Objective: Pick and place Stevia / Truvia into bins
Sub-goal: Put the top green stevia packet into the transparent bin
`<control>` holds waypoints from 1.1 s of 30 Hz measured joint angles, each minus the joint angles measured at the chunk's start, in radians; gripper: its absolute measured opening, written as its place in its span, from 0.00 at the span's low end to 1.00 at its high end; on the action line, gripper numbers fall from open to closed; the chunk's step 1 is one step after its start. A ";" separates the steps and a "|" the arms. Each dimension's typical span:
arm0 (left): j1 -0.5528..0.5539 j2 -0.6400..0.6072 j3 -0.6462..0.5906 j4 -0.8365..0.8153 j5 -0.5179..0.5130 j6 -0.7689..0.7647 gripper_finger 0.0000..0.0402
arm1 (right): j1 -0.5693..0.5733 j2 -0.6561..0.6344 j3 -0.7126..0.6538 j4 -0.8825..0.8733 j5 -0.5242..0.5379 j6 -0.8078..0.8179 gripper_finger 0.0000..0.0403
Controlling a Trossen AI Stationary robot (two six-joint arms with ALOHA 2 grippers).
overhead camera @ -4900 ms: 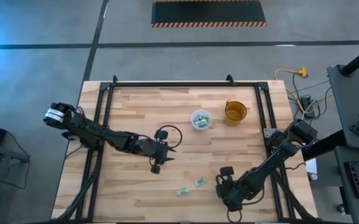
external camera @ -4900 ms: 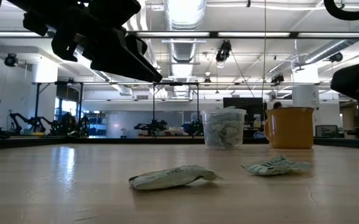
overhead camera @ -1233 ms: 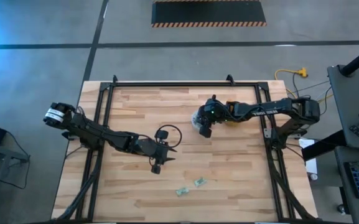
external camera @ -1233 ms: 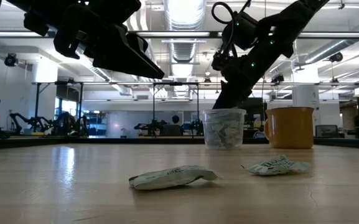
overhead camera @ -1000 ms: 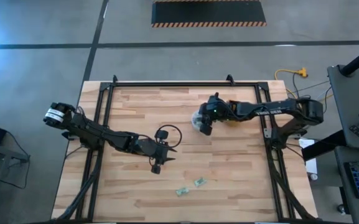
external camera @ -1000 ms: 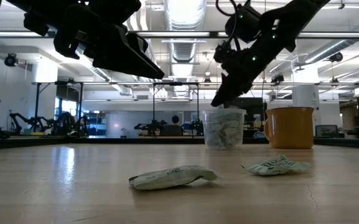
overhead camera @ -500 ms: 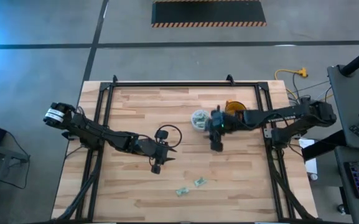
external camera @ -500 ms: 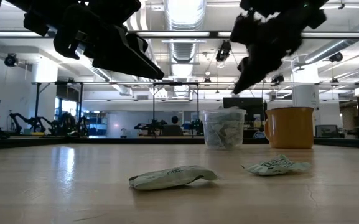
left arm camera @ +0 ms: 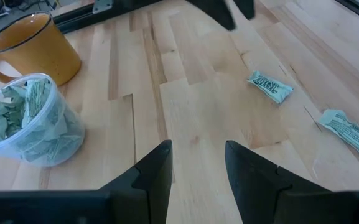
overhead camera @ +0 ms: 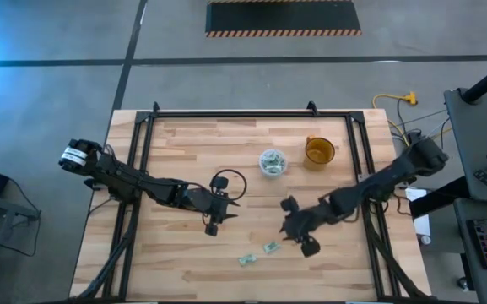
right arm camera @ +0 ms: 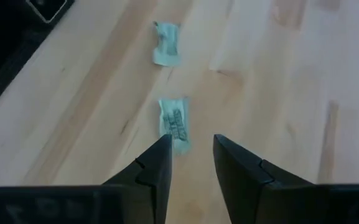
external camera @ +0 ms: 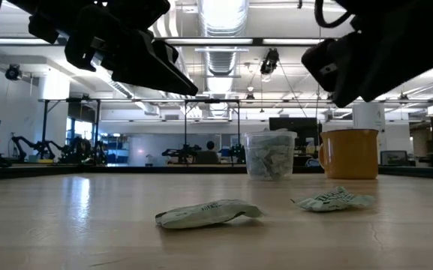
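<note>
— Our right gripper (overhead camera: pixel 296 235) swung away from the cup (overhead camera: pixel 271 162). Now we hover by two packets (overhead camera: pixel 271 247) on the table (overhead camera: pixel 184 143).

— Fingers open a little, holding nothing. Next we drop down and pinch one.

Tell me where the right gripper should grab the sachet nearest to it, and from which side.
Come straight down from above: the sachet lies flat on the table, so only a top-down pinch works. Close the fingers across its short width at the middle, long edges between them. The right gripper is open and already nearly lined up with it. The second sachet lies apart, leaving room.
</note>
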 joint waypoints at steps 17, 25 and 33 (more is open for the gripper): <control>-0.001 0.000 -0.026 0.000 0.000 -0.027 0.33 | 0.053 0.221 0.032 0.110 0.091 -0.059 0.19; 0.000 0.000 -0.031 0.000 0.000 -0.028 0.33 | 0.053 0.242 0.038 0.118 0.091 -0.048 0.17; 0.000 0.000 -0.032 0.002 0.000 -0.028 0.33 | 0.041 0.287 0.038 0.133 0.068 0.021 0.21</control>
